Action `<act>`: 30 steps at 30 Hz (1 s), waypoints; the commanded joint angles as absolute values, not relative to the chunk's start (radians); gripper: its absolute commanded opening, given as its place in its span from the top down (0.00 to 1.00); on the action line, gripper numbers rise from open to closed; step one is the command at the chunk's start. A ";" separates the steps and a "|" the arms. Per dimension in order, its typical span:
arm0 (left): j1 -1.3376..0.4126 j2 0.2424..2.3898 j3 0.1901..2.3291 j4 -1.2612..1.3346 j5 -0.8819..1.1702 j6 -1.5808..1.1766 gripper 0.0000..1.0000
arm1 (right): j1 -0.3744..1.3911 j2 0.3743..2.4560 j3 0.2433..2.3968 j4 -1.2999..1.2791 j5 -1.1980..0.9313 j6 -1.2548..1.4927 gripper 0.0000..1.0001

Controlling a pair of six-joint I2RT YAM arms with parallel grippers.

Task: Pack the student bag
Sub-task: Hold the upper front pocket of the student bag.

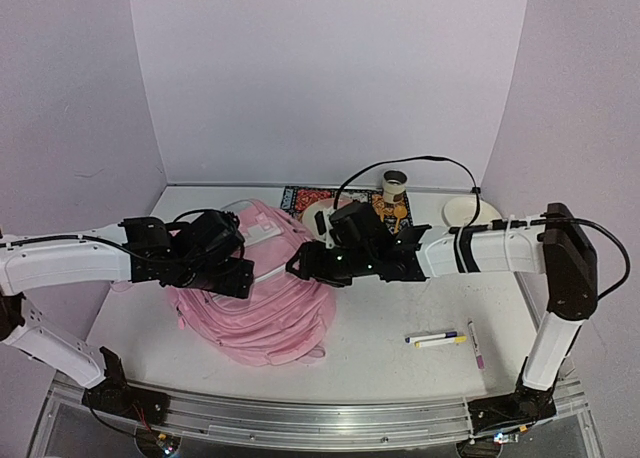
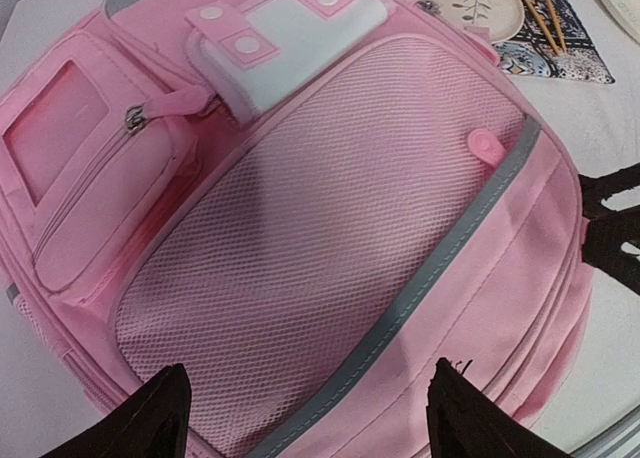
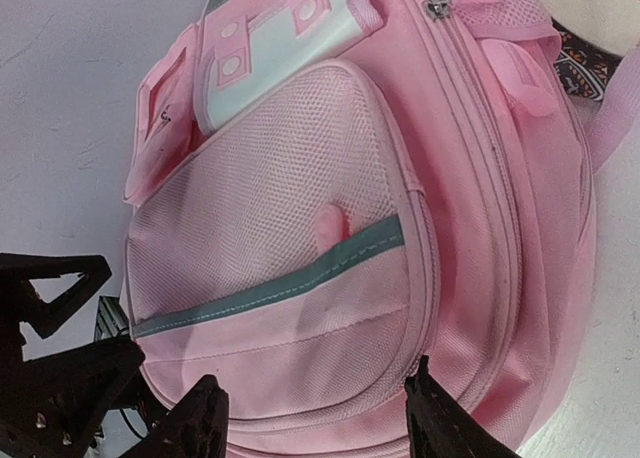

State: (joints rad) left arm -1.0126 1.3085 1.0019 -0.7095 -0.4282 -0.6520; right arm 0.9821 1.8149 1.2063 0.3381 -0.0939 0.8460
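Student bag [image 1: 265,313] lies flat, front face up, on the left half of the bench [image 1: 380,318], between the two arms. Left gripper [image 2: 305,393] and right gripper [image 3: 315,388] both hover over its mesh pocket [image 2: 330,238], fingers spread, nothing pinched. Zips look closed, so I'd call this the opening step, not loading yet. Next: one arm pins the fabric, the other pinches the zip pull [image 3: 435,6] near the top. Markers [image 1: 440,342] lie on the right, close together.

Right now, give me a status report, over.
Left gripper open, right gripper open, both above the student bag. Bag flat, nothing gripped. Pens loose, right side.
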 commanded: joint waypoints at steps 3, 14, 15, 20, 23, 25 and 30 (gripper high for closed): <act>-1.011 1.325 1.037 -0.593 -0.383 -0.583 0.17 | 0.981 1.845 1.292 0.342 -0.174 0.816 0.40; -1.011 1.384 1.054 -0.546 -0.359 -0.528 0.16 | 0.981 1.805 1.299 0.414 -0.245 0.820 0.44; -1.011 1.388 1.057 -0.545 -0.357 -0.525 0.16 | 0.980 1.805 1.299 0.416 -0.244 0.822 0.44; -1.011 1.391 1.068 -0.539 -0.346 -0.508 0.16 | 0.981 1.791 1.293 0.427 -0.227 0.824 0.45; -1.011 1.382 1.069 -0.533 -0.327 -0.493 0.16 | 0.980 1.792 1.298 0.428 -0.215 0.821 0.45; -1.011 1.373 1.068 -0.525 -0.309 -0.479 0.16 | 0.981 1.796 1.305 0.428 -0.215 0.822 0.45; -1.012 1.365 1.051 -0.507 -0.285 -0.444 0.16 | 0.981 1.809 1.319 0.429 -0.217 0.831 0.46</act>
